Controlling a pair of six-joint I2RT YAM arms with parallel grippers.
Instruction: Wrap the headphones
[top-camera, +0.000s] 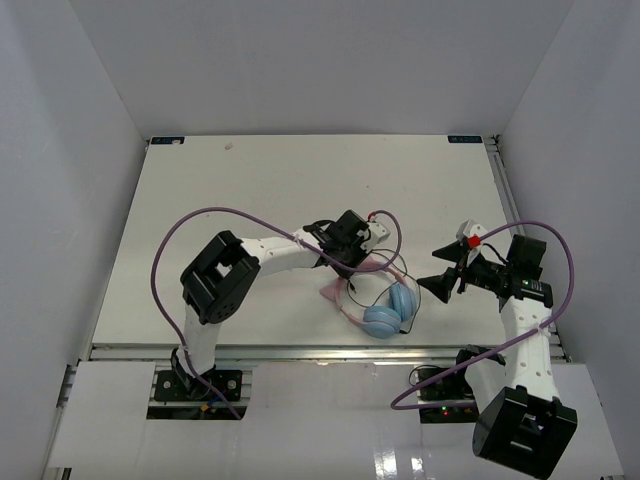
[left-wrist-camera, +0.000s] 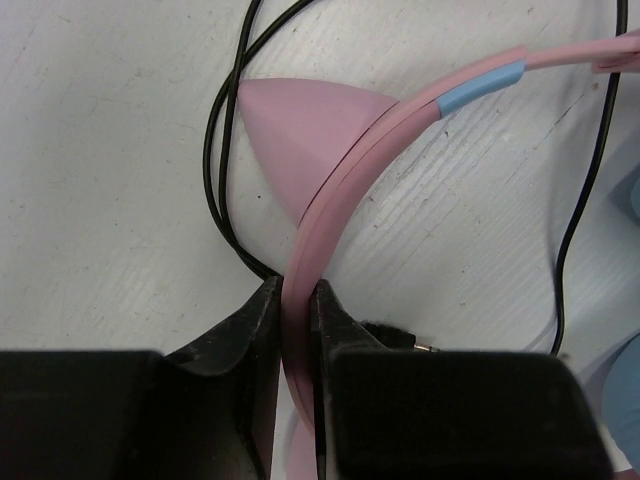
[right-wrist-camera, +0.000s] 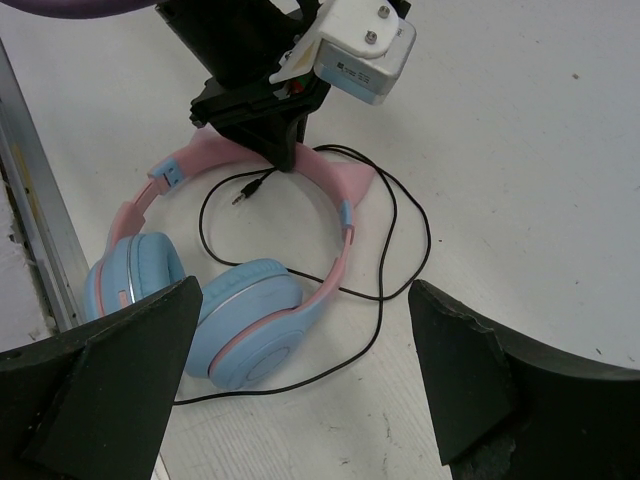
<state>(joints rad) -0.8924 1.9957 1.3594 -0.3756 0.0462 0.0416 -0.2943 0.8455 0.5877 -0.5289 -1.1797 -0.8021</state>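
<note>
Left gripper (left-wrist-camera: 295, 300) of mine tight on the pink headband (left-wrist-camera: 400, 110) of the headphones (right-wrist-camera: 250, 330), near the front edge of the table (top-camera: 300, 180); right gripper (right-wrist-camera: 305, 290) wide apart, empty.

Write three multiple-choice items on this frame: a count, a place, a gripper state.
1. How many light-blue ear cups do the headphones have? A) one B) two C) three
2. Where is the left gripper clamped? A) the pink headband B) an ear cup C) the black cable
3. The right gripper is: A) shut on the cable B) open, empty C) shut on an ear cup
Answers: 1 B, two cups lie side by side; 2 A, its jaws pinch the headband; 3 B, its fingers stand wide apart, touching nothing.
</note>
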